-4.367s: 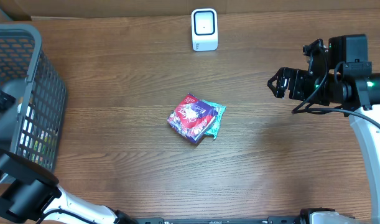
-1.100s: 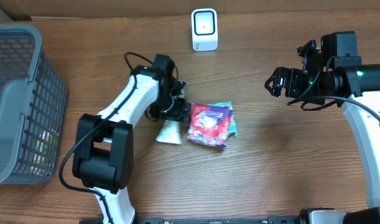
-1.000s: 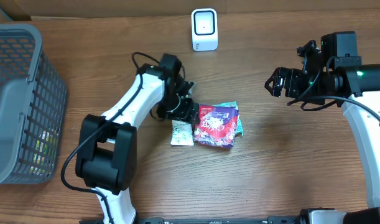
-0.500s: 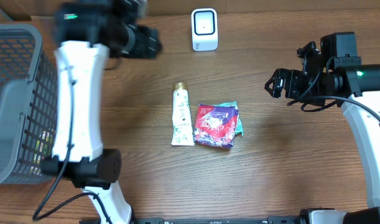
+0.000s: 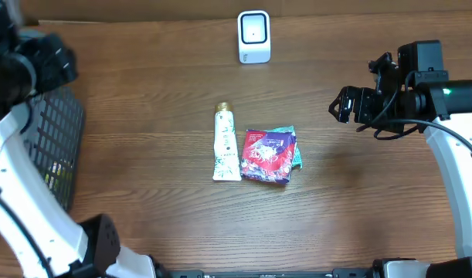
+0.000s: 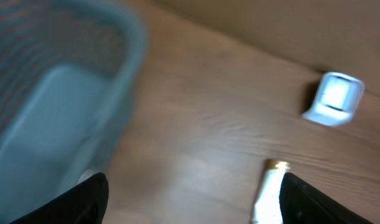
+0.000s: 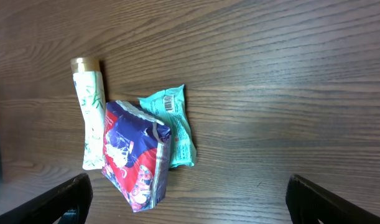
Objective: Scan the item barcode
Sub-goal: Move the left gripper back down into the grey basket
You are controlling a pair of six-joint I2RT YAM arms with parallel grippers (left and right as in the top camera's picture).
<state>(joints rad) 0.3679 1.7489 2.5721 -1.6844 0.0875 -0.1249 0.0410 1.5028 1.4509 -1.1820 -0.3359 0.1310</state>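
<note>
Tube [image 5: 226,144], red packet [image 5: 268,155] and teal packet [image 7: 175,127] lie packed side by side mid-table, well apart from the scanner [image 5: 253,36]. Left gripper [image 6: 193,199] is wide and empty, up by the basket [image 5: 62,131]. Right gripper [image 7: 190,199] is wide and empty, off to the side. Risk: grabbing one item drags its neighbour, since red overlaps teal; the barcode may end up turned away from the scanner

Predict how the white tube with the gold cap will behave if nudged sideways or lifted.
The tube lies flat, round near its gold cap, so a sideways nudge may roll it slightly. Its wide, flattened end probably stops that. Pinched, it likely squashes a little.
</note>
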